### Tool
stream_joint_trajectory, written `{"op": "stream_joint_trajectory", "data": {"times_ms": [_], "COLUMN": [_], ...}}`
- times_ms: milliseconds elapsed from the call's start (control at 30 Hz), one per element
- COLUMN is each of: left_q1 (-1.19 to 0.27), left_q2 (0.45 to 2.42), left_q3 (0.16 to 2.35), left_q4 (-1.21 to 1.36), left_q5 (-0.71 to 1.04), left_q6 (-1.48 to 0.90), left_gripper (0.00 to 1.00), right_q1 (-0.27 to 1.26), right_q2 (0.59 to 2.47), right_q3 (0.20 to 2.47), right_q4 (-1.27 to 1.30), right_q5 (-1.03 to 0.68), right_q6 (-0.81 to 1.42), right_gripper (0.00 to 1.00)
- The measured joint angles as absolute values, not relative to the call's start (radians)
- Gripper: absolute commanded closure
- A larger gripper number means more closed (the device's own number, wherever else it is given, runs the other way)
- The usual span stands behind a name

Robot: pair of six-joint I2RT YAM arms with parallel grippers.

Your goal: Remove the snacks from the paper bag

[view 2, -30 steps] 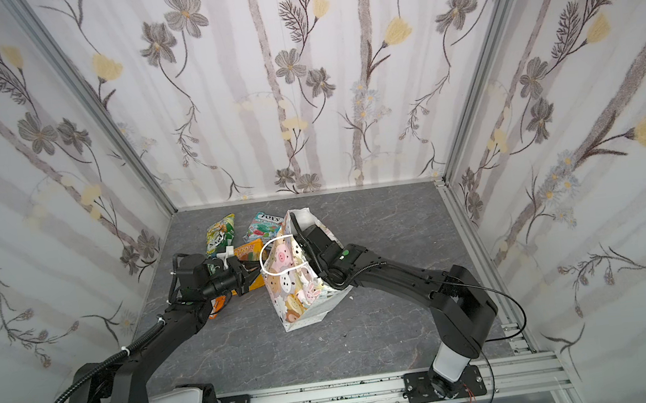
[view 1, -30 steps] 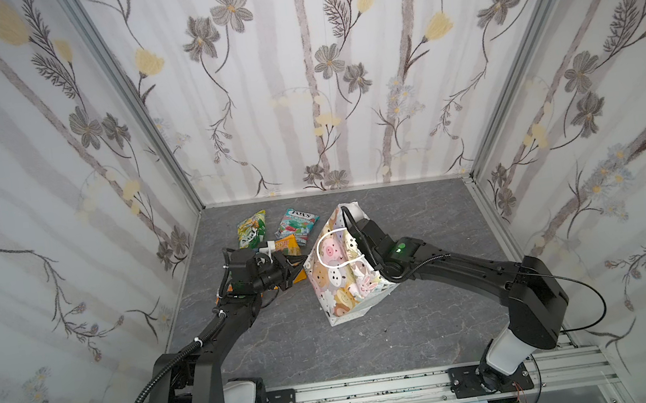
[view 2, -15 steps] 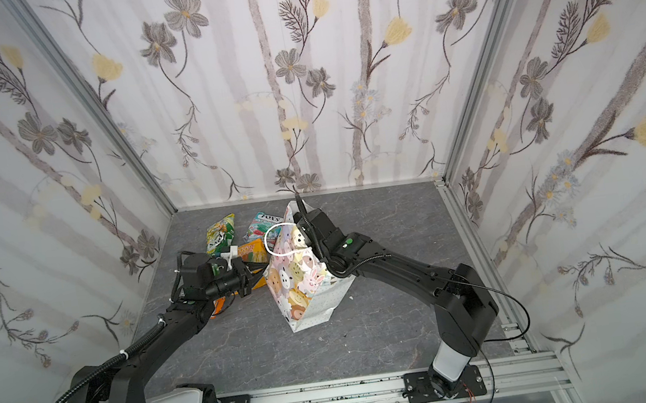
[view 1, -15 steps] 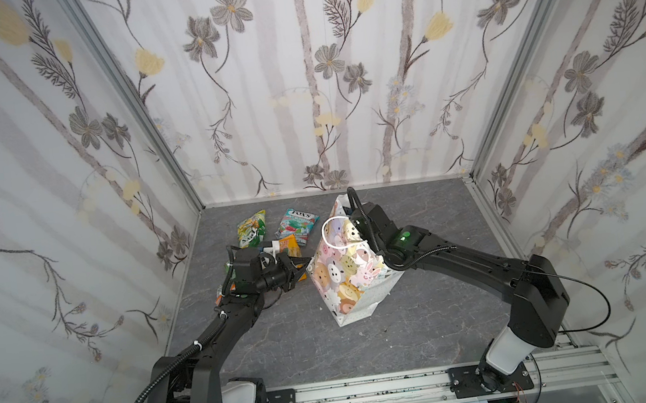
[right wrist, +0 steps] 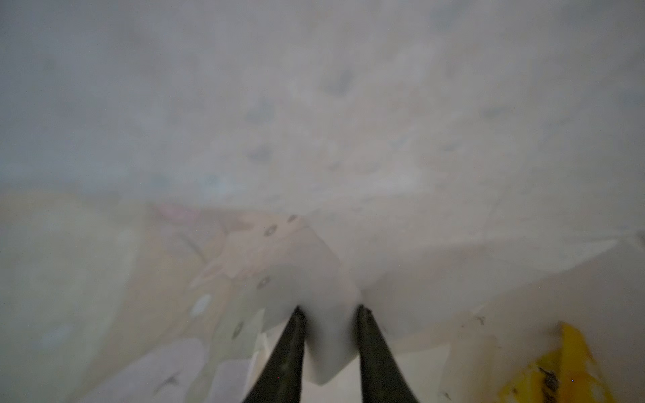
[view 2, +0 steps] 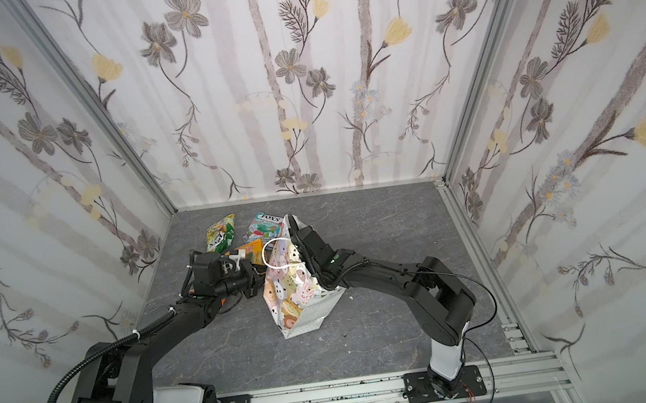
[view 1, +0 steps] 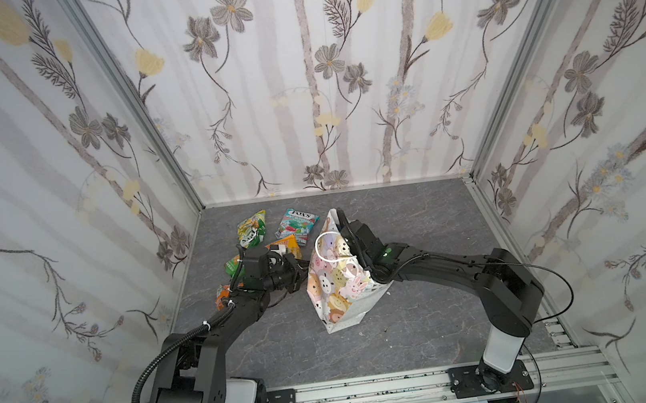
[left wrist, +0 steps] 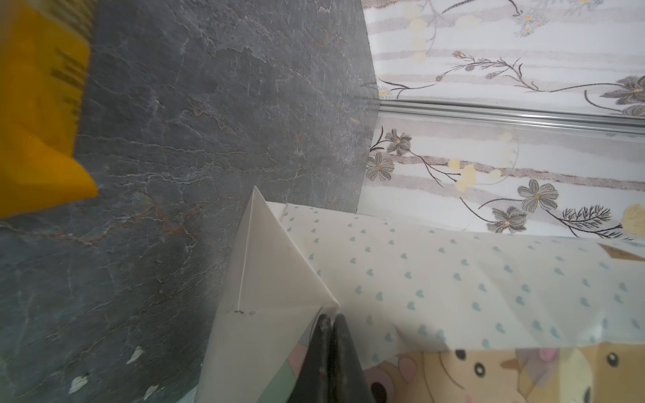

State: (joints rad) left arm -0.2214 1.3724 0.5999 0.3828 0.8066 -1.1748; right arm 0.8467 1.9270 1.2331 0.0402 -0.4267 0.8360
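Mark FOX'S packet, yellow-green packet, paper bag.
FOX'S packet (view 1: 297, 223), in a top view, middle of printed face.
yellow-green packet (view 1: 251, 231), in a top view, middle of front.
paper bag (view 1: 336, 288), in a top view, animal-print side panel.

The paper bag (view 1: 340, 288) is white, sprinkled with tiny teal hearts and crowded with pastel animal faces in pink, peach, yellow and pale green. Its cord handle (view 1: 316, 249) is white. The left pincer (left wrist: 330, 324) is black against the bag's dotted paper. The right pincer (right wrist: 330, 310) is black amid plain white paper, with a yellow packet (right wrist: 565, 366) beside it. Beyond the left pincer lie a yellow-green packet (view 1: 251, 229), a teal packet (view 1: 296, 222) printed with red fruit, and an orange-yellow packet (view 1: 288, 241). The desk (view 1: 421, 232) is dark grey with pale veins. The walls (view 1: 299, 88) are white with grey stripes and grey and yellow flowers.
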Motion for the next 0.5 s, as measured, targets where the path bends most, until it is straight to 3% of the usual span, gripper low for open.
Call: {"op": "stream_joint_trajectory", "data": {"times_ms": [33,233,500], "left_q1": [-0.221,-0.210,-0.167], "left_q2": [1.373,1.365,1.412], "left_q3": [0.600,0.615,0.609], "left_q4": [0.395,0.415,0.327], "left_q5": [0.813,0.843,0.760], "left_q6": [-1.178,-1.155,-1.068], "left_gripper": [1.00,1.00,1.00], "right_q1": [0.844,0.834,0.784], "right_q2": [1.919,1.863,1.736], "right_q3": [1.231,1.222,1.213], "right_q4": [0.039,0.009,-0.056], "right_q5": [-0.421,-0.414,-0.426], "right_q6": [0.837,0.845,0.828], "right_gripper": [1.00,1.00,1.00]}}
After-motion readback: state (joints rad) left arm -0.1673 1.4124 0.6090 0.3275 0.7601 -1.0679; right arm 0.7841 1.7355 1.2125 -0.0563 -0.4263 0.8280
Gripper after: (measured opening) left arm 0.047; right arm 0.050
